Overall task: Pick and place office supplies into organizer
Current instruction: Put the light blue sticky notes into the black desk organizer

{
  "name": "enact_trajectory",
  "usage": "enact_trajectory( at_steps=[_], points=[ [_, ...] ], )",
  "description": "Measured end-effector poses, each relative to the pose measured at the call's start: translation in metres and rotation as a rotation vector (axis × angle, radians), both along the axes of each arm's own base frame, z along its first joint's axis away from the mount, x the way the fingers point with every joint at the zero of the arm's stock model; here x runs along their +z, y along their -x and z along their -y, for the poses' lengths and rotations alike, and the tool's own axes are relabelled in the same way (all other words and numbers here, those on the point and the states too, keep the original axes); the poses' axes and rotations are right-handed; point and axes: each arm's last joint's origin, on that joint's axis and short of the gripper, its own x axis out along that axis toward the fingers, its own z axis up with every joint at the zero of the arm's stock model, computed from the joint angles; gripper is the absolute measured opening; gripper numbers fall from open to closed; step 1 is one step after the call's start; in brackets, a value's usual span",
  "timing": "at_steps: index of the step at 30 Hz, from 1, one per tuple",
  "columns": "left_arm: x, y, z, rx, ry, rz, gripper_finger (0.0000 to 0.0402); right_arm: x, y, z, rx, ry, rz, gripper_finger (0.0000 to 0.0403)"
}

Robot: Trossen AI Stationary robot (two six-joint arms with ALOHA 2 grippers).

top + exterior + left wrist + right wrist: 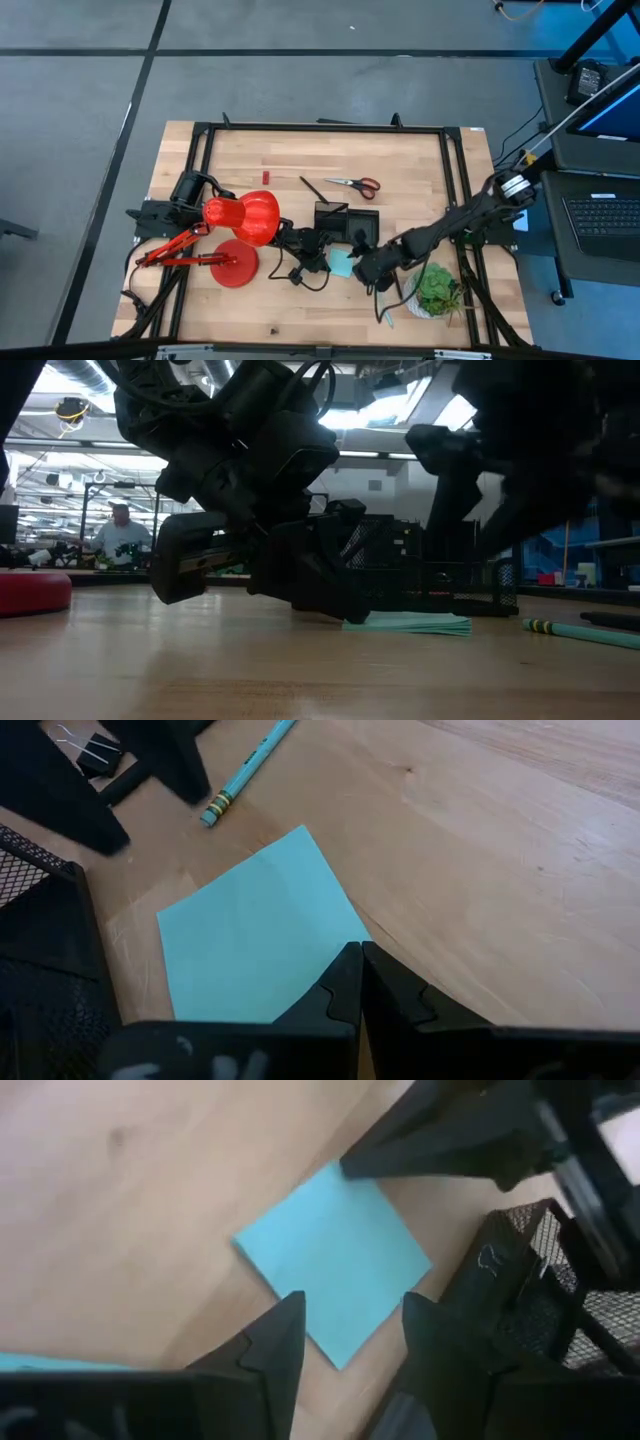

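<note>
A light-blue sticky-note pad (342,263) lies flat on the wooden table, just in front of the black mesh organizer (346,218). My left gripper (360,960) is shut, with its tips at one corner of the pad (260,935). My right gripper (355,1330) hangs open over the opposite corner of the pad (335,1260), one finger on either side, touching nothing. A pale teal pen (245,770) lies on the table to the front right of the pad. Red-handled scissors (356,183), a thin black pen (313,188) and a small red piece (267,177) lie near the far edge. My left gripper has its shut fingertips (400,1142) down on one corner of the sticky-note pad (338,1172). It comes slanting down from the table's left side. The pad lies flat on the table.
A big red desk lamp (240,218) stands at the left, with its round base (235,265) near the front. A green potted plant (437,290) stands at the front right. A black binder clip (100,755) lies by the teal pen. A person (120,535) sits in the room beyond the table.
</note>
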Motion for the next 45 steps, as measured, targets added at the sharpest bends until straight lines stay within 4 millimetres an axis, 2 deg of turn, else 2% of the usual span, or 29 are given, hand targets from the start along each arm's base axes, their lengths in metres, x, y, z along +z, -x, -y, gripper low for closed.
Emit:
enact_trajectory(
  at_steps=[5, 11, 23, 27, 45],
  points=[
    [0.000, 0.000, 0.000, 0.001, -0.001, 0.000, 0.0001, -0.011, -0.002, -0.004, 0.032, 0.062, -0.011, 0.0171],
    [0.000, 0.000, 0.000, 0.002, -0.001, -0.001, 0.0002, -0.013, -0.003, -0.009, 0.066, 0.080, -0.018, 0.0171],
    [0.000, 0.000, -0.001, 0.003, -0.002, -0.002, 0.0001, -0.042, -0.001, -0.022, 0.196, 0.282, -0.063, 0.0171],
    [0.000, 0.000, -0.001, 0.003, -0.002, -0.002, 0.0002, -0.042, -0.004, -0.024, 0.228, 0.306, -0.028, 0.0171],
    [-0.001, 0.000, -0.001, 0.003, -0.001, -0.005, 0.0002, -0.038, -0.016, -0.023, 0.166, 0.275, 0.098, 0.0171]
  ],
)
